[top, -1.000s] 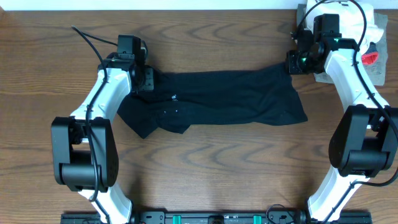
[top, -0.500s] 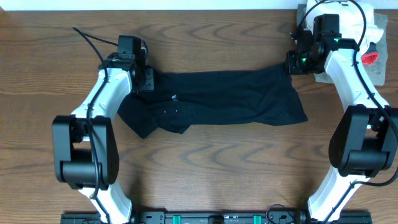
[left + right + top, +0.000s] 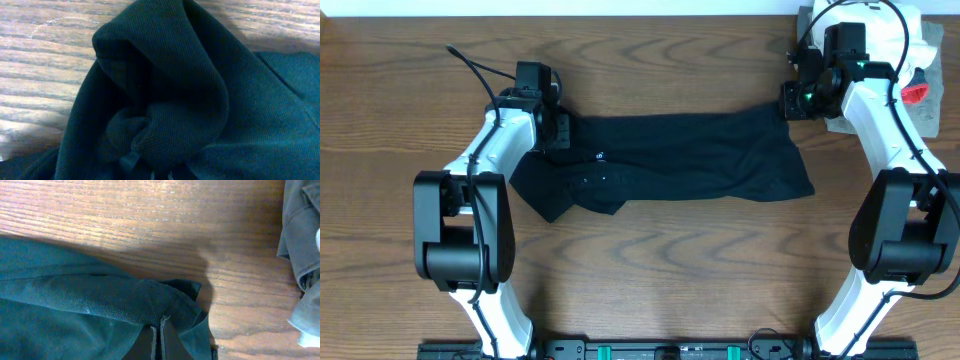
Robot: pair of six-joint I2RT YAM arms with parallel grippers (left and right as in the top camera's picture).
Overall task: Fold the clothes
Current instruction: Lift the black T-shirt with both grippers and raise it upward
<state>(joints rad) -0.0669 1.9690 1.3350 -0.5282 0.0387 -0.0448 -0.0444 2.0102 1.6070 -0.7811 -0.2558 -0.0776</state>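
Black T-shirt point(image 3: 670, 160) lies spread crosswise on the middle of the wooden worktop point(image 3: 660, 60); its far edge runs nearly straight between the two arms; its near edge is uneven, with a lobe sagging at the lower left; left end effector point(image 3: 562, 135) is clenched on the bunched far-left corner; right end effector point(image 3: 788, 102) is clamped on the far-right corner; bare worktop lies open before and behind the shirt; a grey garment point(image 3: 300, 225) sits near the right corner, apart from it.

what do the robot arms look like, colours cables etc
The left arm and right arm both have white link covers and bulky black joint housings. Thin black cables loop near the wrists. The right wrist shows a small green light.
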